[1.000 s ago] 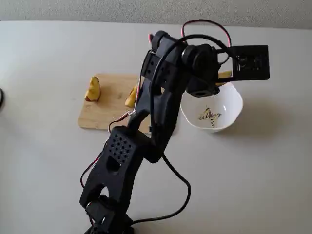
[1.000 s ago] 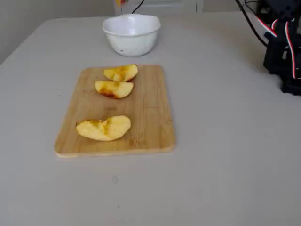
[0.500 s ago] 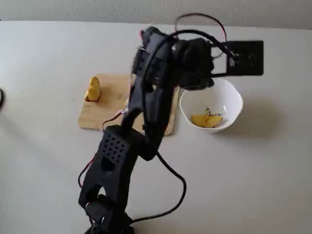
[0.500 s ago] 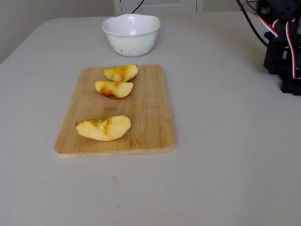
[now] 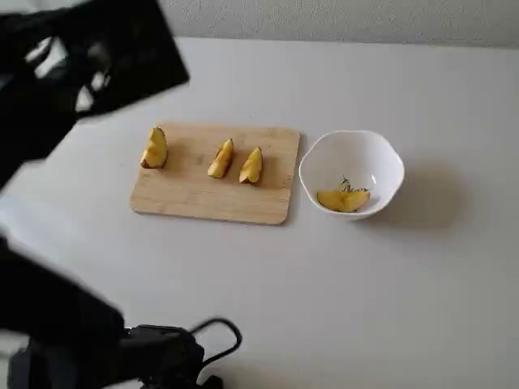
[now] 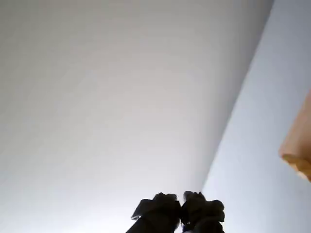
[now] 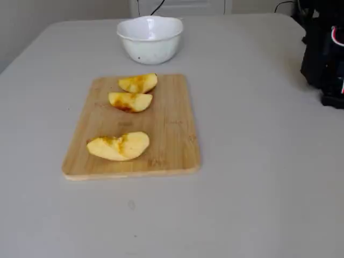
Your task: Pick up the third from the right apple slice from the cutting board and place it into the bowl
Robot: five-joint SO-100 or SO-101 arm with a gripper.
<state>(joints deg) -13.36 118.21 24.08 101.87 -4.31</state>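
- risk 1, imo: the arm is swinging up near the cam in a fixed view, big blurry black mass at top left and bottom left. if it's coming back low over the cutting board (image 5: 195, 198) it could be clipping one of the three wedges sitting there, esp the two slim ones (image 5: 220, 158) (image 5: 251, 165) lying just beside each other
- risk 2: the bowl (image 5: 381, 154) is sitting right next to the board's edge, nearly touching. a sideways bump from the arm could be shoving or tipping it, and the slice goes w/ it
- risk 3: cable looping on the table at the bottom of that fixed view; could be snagging if the base turns hard
- gripper (image 6: 181, 199): showing blurry at top left in that fixed view and in the wrist view, at the bottom edge, pointing at blank wall/table. fingertips are looking pressed together w/ nothing between them, so closed and empty afaict
- containers: bowl is holding the apple slice (image 5: 343, 199), lying on the bottom toward the near wall, partly covering the small motif. nothing else inside
- from the other fixed view the bowl (image 7: 150, 38) is side-on, so can't see into it
- board (image 7: 134, 126) is carrying three wedges, the chunkier one (image 7: 118, 146) well apart from the other two
- so the placing step is looking done to me
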